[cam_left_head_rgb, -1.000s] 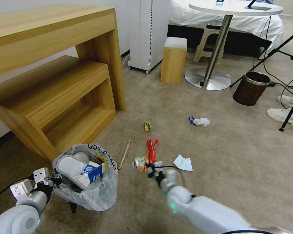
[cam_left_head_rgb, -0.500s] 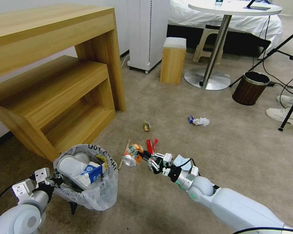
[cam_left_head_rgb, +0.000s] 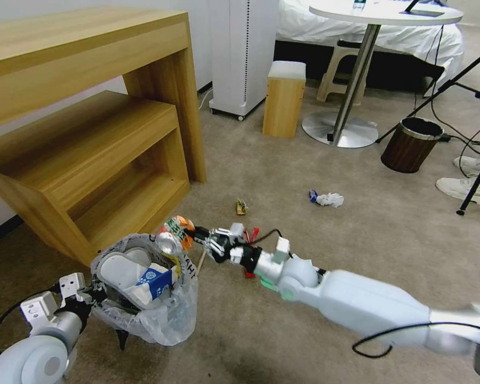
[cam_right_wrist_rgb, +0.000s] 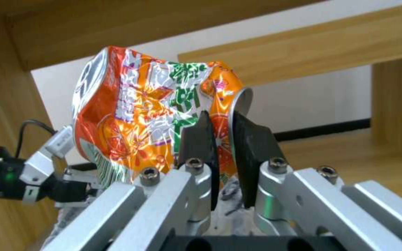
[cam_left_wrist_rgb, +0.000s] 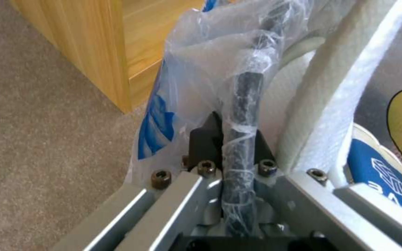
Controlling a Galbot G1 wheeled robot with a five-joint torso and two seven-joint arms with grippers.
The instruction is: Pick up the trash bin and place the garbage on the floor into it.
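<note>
The right hand (cam_left_head_rgb: 196, 234) has carried the crushed can (cam_left_head_rgb: 174, 234) (orange) over the trash bin (cam_left_head_rgb: 144, 298).

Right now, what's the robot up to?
Floor cleanup, mid-drop. The left gripper holds the trash bin by its rim, fingers shut on it. The right gripper pinches a crushed orange can just above the bin's far rim. A tissue, red wrapper and stick remain on the carpet.
</note>
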